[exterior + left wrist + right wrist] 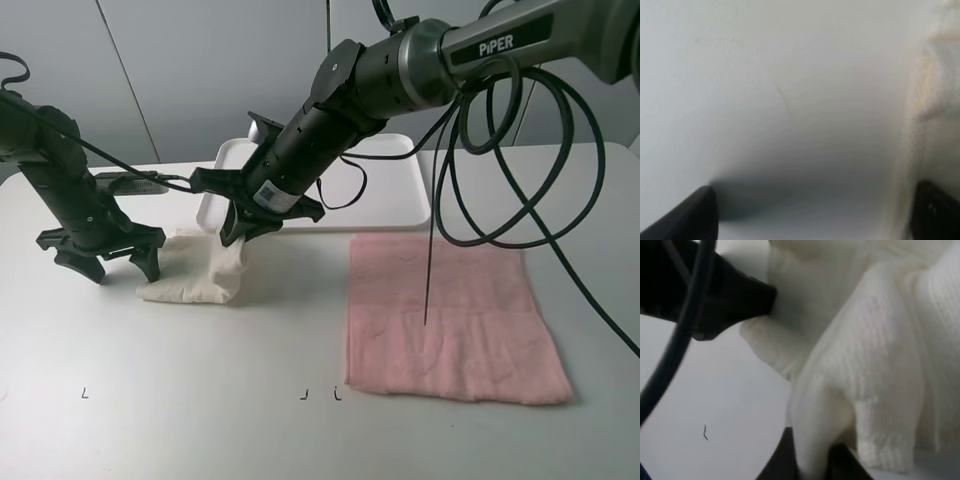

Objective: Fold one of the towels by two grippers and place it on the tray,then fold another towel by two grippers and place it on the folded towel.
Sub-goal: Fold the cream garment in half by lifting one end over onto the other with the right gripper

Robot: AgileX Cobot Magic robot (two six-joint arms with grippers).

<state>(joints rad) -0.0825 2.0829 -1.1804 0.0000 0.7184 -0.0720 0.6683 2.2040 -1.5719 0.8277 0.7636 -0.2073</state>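
Exterior high: white towel [195,275] bunched just before tray [400,200] left corner; pink towel [450,320] flat before tray right half. Left gripper [118,268] farther left of tray, jaws wide.
Left wrist: fingers [690,215] spread, empty.
Right wrist: right gripper [815,465] clamps white towel fold.

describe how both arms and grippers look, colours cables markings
The left arm and right arm are black and jointed; the right has a grey link lettered PiPER, a white printed label and looping black cables. The left gripper and right gripper are black two-finger forks.
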